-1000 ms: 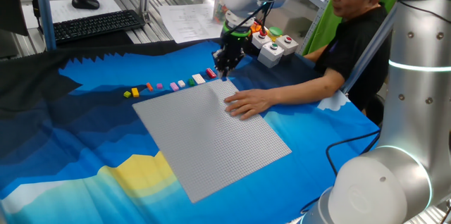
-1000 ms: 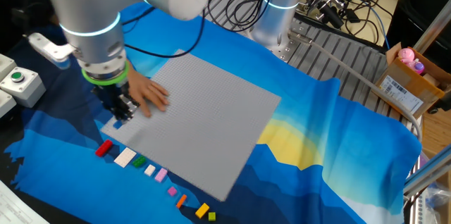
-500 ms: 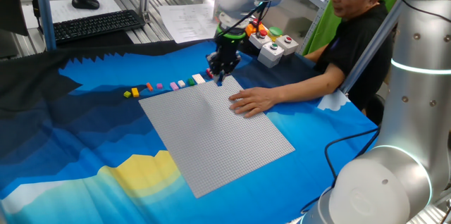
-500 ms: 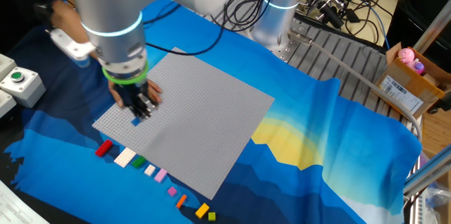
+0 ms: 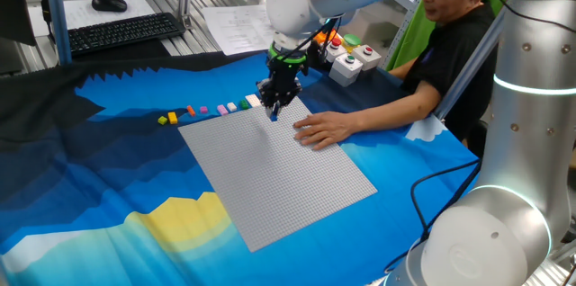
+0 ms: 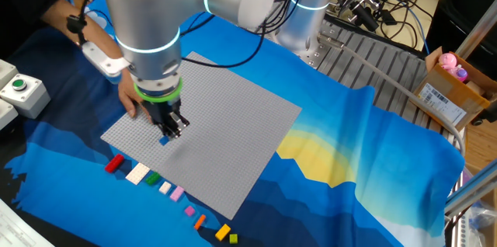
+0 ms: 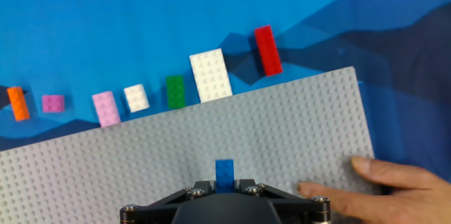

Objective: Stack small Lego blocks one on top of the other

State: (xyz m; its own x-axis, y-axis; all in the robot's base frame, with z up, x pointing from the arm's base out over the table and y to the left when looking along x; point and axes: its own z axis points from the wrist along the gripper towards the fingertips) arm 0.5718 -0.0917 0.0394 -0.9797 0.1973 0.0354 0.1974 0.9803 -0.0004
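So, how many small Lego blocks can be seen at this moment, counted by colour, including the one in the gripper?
Blue, in the gripper: 1
Red: 1
White: 2
Green: 1
Pink: 2
Orange: 1
Yellow: 1
Lime green: 1
Total: 10

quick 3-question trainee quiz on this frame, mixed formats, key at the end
1. True or false: the tool is shut on the blue block above the grey baseplate.
2. Multiple choice: in the hand view, which loose block lies between the large white block and the small white block? A) orange B) green C) red
3. Fill in: the person's hand rests on the ____.

Key:
1. True.
2. B, the green block. The red block lies at the other side of the large white one, and the orange block at the far end of the row.
3. Baseplate.
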